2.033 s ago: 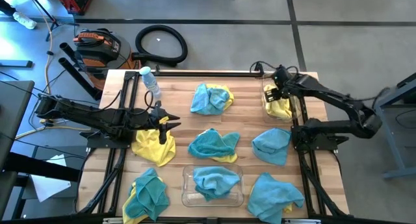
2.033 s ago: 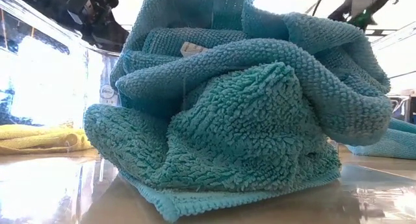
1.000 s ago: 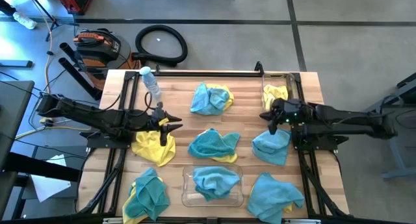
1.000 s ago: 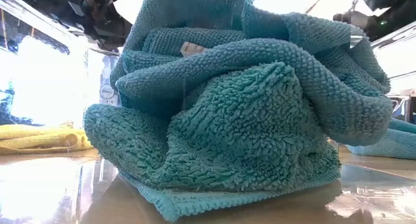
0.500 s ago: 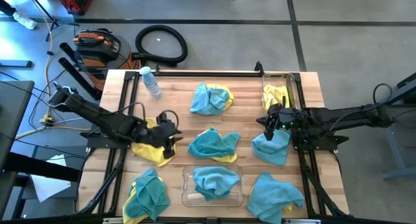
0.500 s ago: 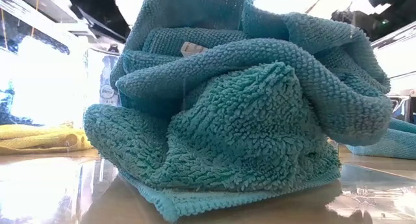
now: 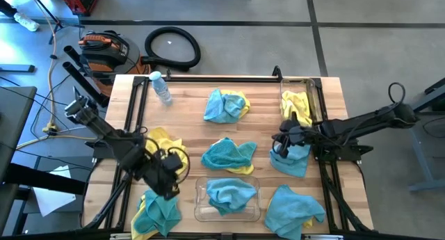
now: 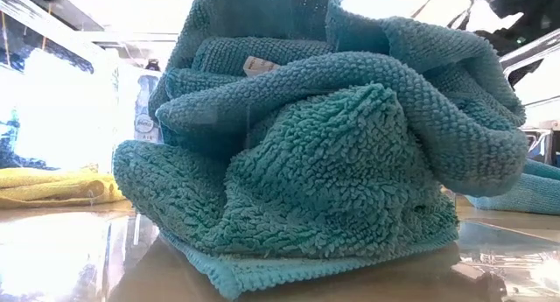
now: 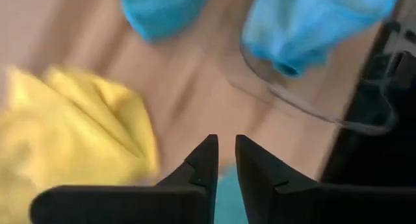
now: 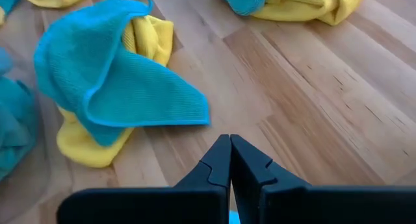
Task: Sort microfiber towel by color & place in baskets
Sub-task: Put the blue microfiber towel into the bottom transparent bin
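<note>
Sitting at the near edge, the near clear basket (image 7: pixel 227 199) is holding one teal towel (image 7: pixel 229 192), so teal is being collected there. More cloths are lying to its left and right: a teal-and-yellow heap (image 7: pixel 156 211) and a teal cloth (image 7: pixel 292 209).

The left gripper (image 7: pixel 169 182) is hovering just left of that basket, beside the yellow towel (image 7: pixel 165 151), fingers nearly together, grasping nothing visible.

The right gripper (image 7: pixel 281 144) is hovering above the right-hand teal towel (image 7: pixel 292 160), fingers pressed together; whether cloth is pinched, I cannot tell.

Farther off, the far basket (image 7: pixel 300 104) is holding yellow cloth (image 7: pixel 295 104).
</note>
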Motion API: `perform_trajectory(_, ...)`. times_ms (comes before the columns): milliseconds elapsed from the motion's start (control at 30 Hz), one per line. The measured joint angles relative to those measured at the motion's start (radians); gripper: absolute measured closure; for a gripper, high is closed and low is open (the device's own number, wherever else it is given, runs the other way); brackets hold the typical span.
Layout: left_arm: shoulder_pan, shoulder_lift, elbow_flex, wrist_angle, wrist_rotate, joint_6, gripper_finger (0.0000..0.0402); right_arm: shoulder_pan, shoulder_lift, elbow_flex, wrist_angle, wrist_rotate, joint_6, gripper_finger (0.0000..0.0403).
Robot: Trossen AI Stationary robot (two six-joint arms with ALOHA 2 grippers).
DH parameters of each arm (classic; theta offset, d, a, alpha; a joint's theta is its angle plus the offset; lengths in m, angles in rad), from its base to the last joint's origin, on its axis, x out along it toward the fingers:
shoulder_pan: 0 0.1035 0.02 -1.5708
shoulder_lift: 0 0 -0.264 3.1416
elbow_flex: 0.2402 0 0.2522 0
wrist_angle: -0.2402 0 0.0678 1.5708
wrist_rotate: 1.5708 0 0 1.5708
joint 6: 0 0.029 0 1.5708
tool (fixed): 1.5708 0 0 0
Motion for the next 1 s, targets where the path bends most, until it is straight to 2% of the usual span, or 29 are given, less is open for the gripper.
perform_trajectory(100, -0.036, 0.028, 0.021, -0.039, 0.065, -0.151, 0.0376, 0.028, 0.033, 0.0, 0.003, 0.036, 0.018, 0.0402)
perform_trajectory(267, -0.097, 0.065, 0.022, -0.078, 0.1, -0.367, 0.0396, 0.048, 0.039, 0.0, 0.008, 0.029, 0.028, 0.0402)
perform_trajectory(467, -0.127, 0.124, 0.022, -0.061, 0.082, -0.398, 0.0395, 0.061, 0.038, 0.0, 0.058, 0.028, 0.017, 0.0402)
perform_trajectory(567, -0.109, 0.143, 0.022, -0.056, 0.152, -0.415, 0.0378, 0.066, 0.038, 0.0, 0.057, 0.028, 0.019, 0.0402)
perform_trajectory(833, -0.093, 0.145, -0.001, -0.05, 0.172, -0.439, 0.0297, 0.067, 0.038, 0.0, 0.057, 0.028, 0.001, 0.0402)
perform_trajectory(900, -0.087, 0.145, -0.001, -0.051, 0.215, -0.477, 0.0278, 0.076, 0.038, 0.0, 0.057, 0.028, 0.001, 0.0402)
perform_trajectory(1000, -0.08, 0.145, -0.001, -0.058, 0.334, -0.582, 0.0263, 0.083, 0.038, 0.0, 0.056, 0.028, -0.016, 0.0402)
